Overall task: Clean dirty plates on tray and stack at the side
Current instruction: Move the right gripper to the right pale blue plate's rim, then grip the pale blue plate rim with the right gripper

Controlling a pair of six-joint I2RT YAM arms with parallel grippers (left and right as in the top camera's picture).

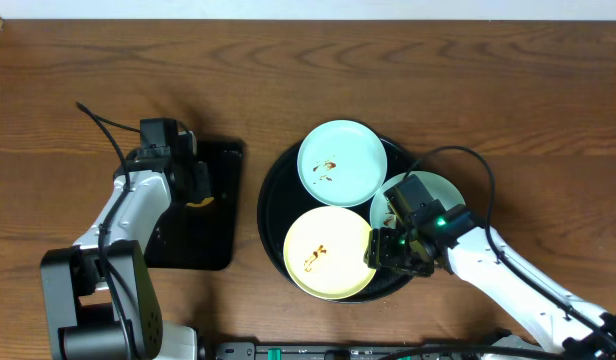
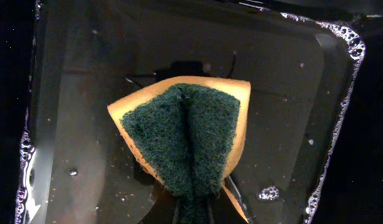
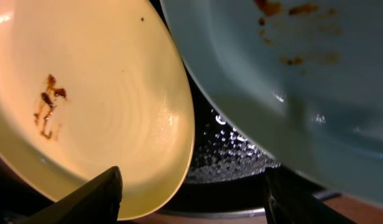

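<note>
Rightward, right fingers [image 3: 98, 193] apart astride rim of yellow plate [image 3: 104, 93], blue plate [image 3: 291, 74] close alongside; left fingers [image 2: 159, 210] tight on sponge [image 2: 185, 137].

Far surface [image 1: 308, 60]: wide open | lane between rectangular tray [image 1: 213, 240] and round tray [image 1: 272, 192]: narrow but passable | round tray: crowded, upper blue plate [image 1: 336, 162], yellow plate [image 1: 323, 250] and right blue plate [image 1: 453, 195] packed together | right arm [image 1: 488, 255] blocks the near-right rim | sponge [image 2: 185, 137] held over rectangular tray
</note>
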